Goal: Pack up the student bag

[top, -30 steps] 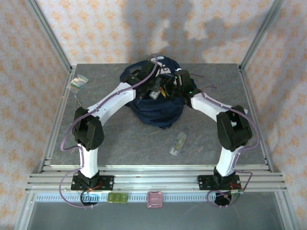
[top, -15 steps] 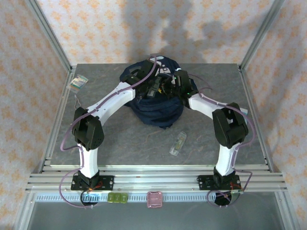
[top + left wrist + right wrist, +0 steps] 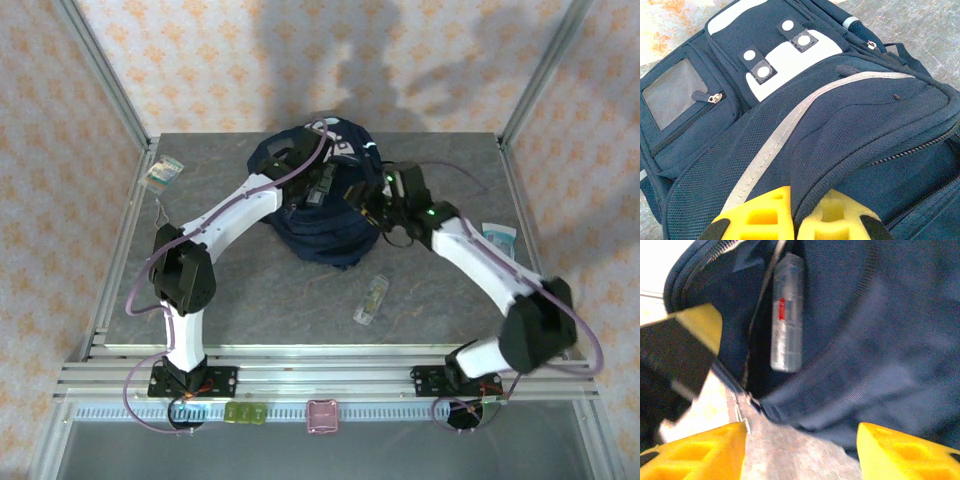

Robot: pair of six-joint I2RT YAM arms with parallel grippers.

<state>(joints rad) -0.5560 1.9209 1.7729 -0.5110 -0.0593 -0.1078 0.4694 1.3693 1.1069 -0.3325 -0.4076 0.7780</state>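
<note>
The navy student bag lies at the back middle of the table, its grey stripe and white patches facing the left wrist camera. My left gripper is shut on a piped fold of the bag's fabric, holding the opening up. Just off the bag's right side, my right gripper stands open with nothing between its yellow fingertips. In the right wrist view a clear tube-shaped item with a red mark lies inside the bag's dark opening, beyond the jaws.
A clear packet lies on the table in front of the bag. A small packet sits at the back left, and another light item at the right edge. A green piece and a pink piece rest on the front rail.
My right gripper has drawn back out of the bag toward the right and opened, the arm swinging outward. The left gripper has kept its hold on the bag.
</note>
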